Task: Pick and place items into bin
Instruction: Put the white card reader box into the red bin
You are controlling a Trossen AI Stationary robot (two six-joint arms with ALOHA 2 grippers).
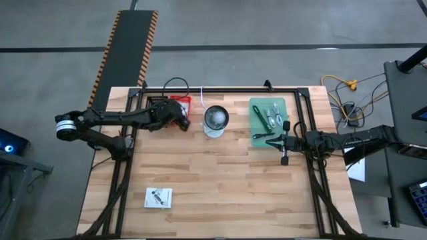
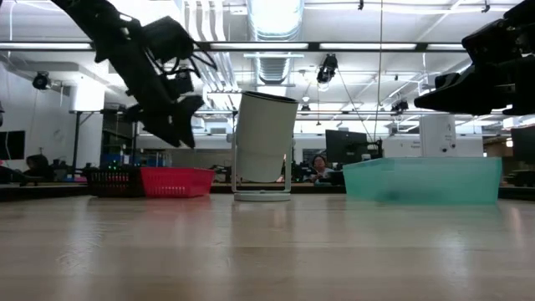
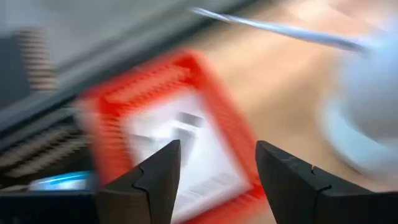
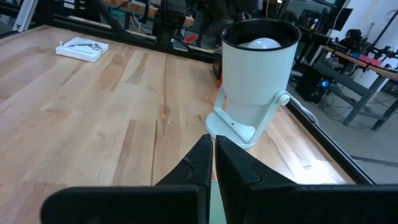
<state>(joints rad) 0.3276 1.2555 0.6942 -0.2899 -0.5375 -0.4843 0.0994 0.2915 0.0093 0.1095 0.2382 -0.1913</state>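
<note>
A red basket [image 3: 99, 118] stands at the table's far left, with a white card bearing a dark part [image 3: 186, 140] lying flat inside it. My left gripper [image 3: 217, 168] hangs open just above the basket [image 2: 175, 180], with nothing between its fingers. A second white card [image 1: 158, 197] lies flat near the table's front left. A green tray [image 1: 268, 107] at the far right holds silvery metal pieces [image 1: 270, 117]. My right gripper [image 4: 213, 155] is shut at the tray's near edge [image 1: 269, 139] and holds nothing.
A white round lamp-like bowl on a foot [image 1: 215, 119] stands between basket and tray, a thin cable running from it toward the far edge. A black frame [image 1: 220, 89] runs along the table's far side and down both sides. Bare wood lies in the middle and near part.
</note>
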